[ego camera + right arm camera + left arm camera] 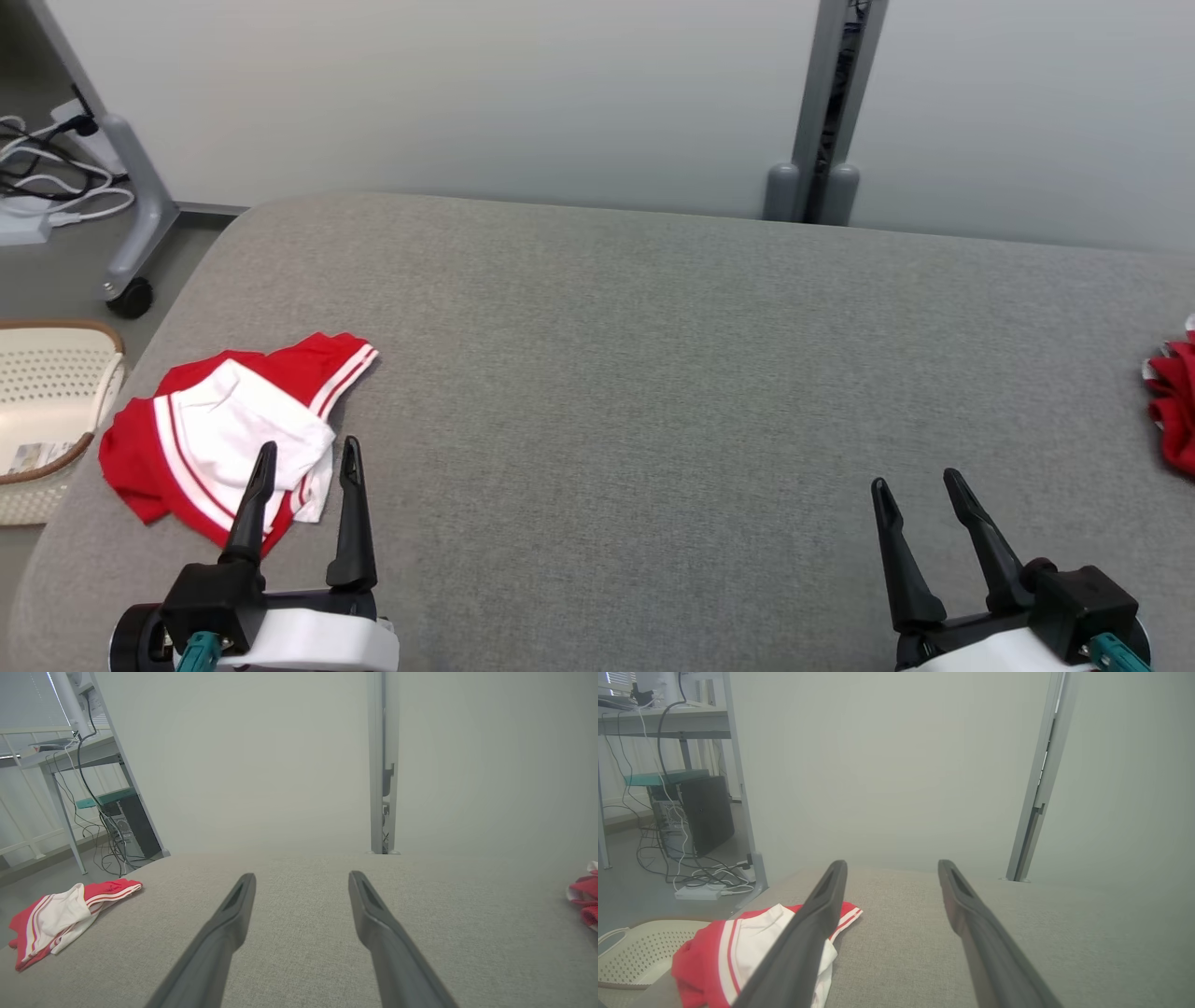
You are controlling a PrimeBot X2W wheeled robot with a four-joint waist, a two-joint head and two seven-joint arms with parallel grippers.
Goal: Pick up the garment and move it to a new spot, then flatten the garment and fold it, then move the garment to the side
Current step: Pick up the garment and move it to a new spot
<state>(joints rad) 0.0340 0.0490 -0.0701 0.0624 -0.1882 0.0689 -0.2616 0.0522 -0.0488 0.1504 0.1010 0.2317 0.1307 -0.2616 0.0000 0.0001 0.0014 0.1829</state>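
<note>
A red and white garment (215,420) lies crumpled at the near left of the grey fabric-covered counter (653,373), close to the rounded left edge, with a white panel uppermost and red cloth with white stripes around it. The left gripper (309,445) is at the lower left of the head view with its two dark fingers spread wide and nothing between them. One finger overlaps the near edge of the garment and the other stands over bare grey fabric just beside it; neither touches the cloth. In the left wrist view the left gripper (892,863) points along the counter, and the garment (747,942) shows partly behind the finger on that view's left. The right gripper (914,478) is at the lower right, well apart from the garment, its fingers also spread and holding nothing, over bare counter. The right wrist view has the right gripper (302,875) at the middle and the garment (60,914) far off at that view's left edge. A second bunch of red cloth (1174,401) sits at the counter's far right edge. Beside the counter's left edge stands a pale perforated basket (47,373), with loose cables (47,177) on the floor beyond it
</note>
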